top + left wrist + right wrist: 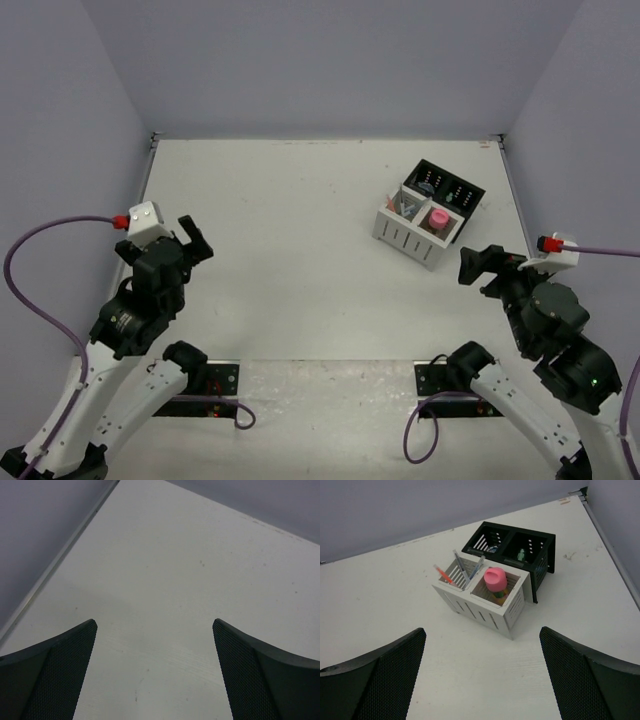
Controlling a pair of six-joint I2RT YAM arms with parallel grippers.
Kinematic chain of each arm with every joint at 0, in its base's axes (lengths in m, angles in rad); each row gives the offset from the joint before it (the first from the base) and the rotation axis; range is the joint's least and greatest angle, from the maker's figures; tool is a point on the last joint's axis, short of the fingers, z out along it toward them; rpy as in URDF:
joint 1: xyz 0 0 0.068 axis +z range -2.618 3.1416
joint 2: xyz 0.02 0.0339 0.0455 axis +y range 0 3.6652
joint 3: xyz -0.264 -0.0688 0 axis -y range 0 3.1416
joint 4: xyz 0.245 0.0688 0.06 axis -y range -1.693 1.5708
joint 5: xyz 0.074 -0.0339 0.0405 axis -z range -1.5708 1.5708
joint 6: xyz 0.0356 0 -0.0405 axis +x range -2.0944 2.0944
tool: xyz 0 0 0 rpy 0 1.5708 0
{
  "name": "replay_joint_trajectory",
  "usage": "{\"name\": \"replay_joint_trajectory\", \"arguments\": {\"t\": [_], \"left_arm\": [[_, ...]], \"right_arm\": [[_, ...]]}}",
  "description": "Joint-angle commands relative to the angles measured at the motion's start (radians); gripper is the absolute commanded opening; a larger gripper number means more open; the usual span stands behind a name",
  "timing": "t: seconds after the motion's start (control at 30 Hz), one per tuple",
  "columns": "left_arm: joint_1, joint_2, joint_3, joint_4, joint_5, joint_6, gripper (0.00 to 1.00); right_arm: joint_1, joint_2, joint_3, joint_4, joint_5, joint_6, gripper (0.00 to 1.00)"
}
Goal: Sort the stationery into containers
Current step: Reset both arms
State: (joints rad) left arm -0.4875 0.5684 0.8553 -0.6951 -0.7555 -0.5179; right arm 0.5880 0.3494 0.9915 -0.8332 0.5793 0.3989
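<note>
- The whole surface (300, 250) is seen from high above and behind the arm bases, looking down and forward to the far wall.
- From the left hand (154, 627), bare surface and its left edge are viewed closely, at a slant.
- From the right hand (482, 630), the containers (495, 587) are viewed obliquely from nearby; these are shared with the overhead view.

A robot lab cell is shown: a plain white bench (290, 230) is boxed in by bare grey walls (330, 60) on three sides. A left arm (140, 300) and a right arm (550, 320) are bolted to black plates (222, 380) at its near edge, and purple cables (60, 224) are run from the wrists.
</note>
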Motion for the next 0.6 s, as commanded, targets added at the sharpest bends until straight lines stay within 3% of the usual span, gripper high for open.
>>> {"name": "replay_joint_trajectory", "arguments": {"t": [0.0,0.57], "left_arm": [[-0.002,-0.06,-0.103,0.054,0.05,0.029,1.0],[-0.002,-0.001,-0.105,0.052,0.071,0.024,1.0]], "right_arm": [[-0.001,0.002,-0.051,0.036,-0.012,0.009,0.99],[-0.001,-0.01,-0.108,0.095,0.014,0.026,0.99]]}}
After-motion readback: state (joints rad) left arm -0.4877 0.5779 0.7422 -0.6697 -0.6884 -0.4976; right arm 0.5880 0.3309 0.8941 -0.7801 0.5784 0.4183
